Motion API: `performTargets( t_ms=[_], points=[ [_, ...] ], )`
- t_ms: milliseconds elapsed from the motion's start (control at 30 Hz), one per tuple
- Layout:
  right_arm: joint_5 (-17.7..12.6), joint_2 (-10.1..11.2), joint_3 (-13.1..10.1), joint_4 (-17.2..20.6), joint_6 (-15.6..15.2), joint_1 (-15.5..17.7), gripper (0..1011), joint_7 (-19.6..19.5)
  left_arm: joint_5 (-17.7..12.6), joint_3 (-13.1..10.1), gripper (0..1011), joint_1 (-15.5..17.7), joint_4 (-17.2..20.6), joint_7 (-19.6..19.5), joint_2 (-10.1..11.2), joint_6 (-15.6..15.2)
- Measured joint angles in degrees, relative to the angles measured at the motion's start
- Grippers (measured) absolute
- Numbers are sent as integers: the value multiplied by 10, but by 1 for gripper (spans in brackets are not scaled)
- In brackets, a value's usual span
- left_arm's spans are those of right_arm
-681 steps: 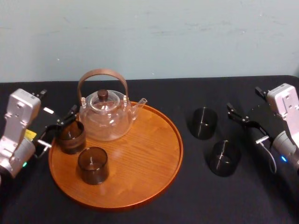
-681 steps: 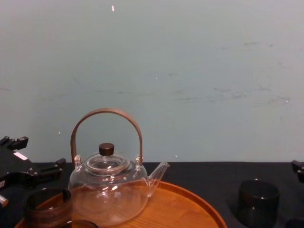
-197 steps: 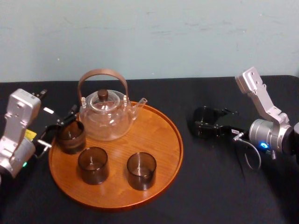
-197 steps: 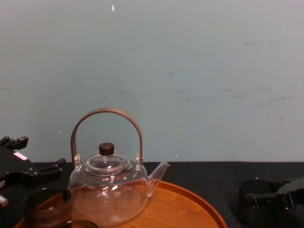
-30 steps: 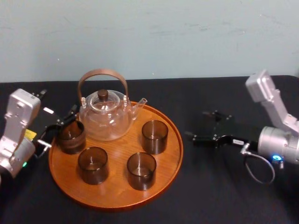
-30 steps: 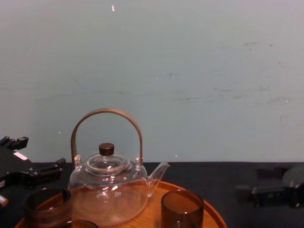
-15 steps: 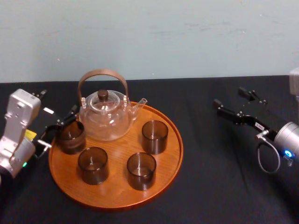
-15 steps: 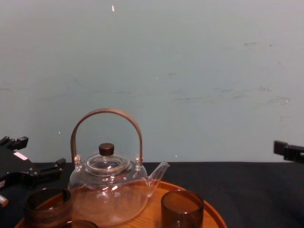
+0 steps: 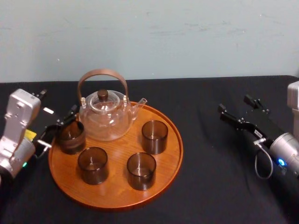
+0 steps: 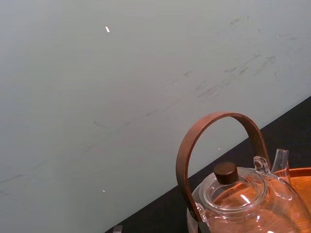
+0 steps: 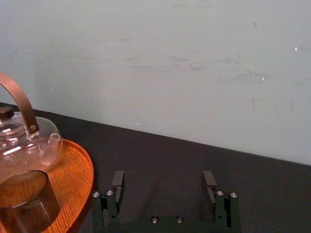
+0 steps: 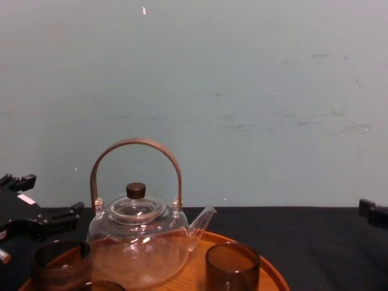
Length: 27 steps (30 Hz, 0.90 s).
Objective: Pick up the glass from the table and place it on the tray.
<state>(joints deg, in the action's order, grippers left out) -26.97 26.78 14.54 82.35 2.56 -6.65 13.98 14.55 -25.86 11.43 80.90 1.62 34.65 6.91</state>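
1. Left pincer (image 9: 56,126) is parked at the tray's left edge, right up against the leftmost glass (image 9: 71,136). It's spread wide open, and I'd leave that arm alone.
2. Next over is the tray (image 9: 174,140) on the black surface (image 9: 205,182). The teapot (image 9: 105,116) is at its back left, with a front-left glass (image 9: 93,164) and a front-right glass (image 9: 141,170) on the robot's side.
3. The glass (image 9: 154,136) that counts here stands upright on the tray, just right of the teapot and closest to the right-hand rim, with nothing touching it. To my eye the placing itself is done.
4. Right pincer (image 9: 235,106) hangs over bare surface, well apart from the tray. It's spread wide and holding nothing, which the right wrist view (image 11: 163,178) makes pretty obvious.
5. So I reckon what's left is just getting the right arm parked.
   - Leave the pincer spread, since there's no point snapping it together near glassware.
   - Pull away from the tray rather than sweeping across it.
   - Stay high enough that the cable (image 9: 261,165) looping under the wrist doesn't drag on the cloth.
   - Go slow, because a bump to the surface would rattle all that glass.
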Motion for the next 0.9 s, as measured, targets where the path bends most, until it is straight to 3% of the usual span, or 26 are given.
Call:
performTargets(
  t_ms=[267,900],
  points=[
    [8,-13,-4,-21,3,-6,1002,7,0,0,1001,0,0,0,0,0],
    [7,-11,-2,-18,2,-6,1002,8,0,0,1001,0,0,0,0,0]
  ],
)
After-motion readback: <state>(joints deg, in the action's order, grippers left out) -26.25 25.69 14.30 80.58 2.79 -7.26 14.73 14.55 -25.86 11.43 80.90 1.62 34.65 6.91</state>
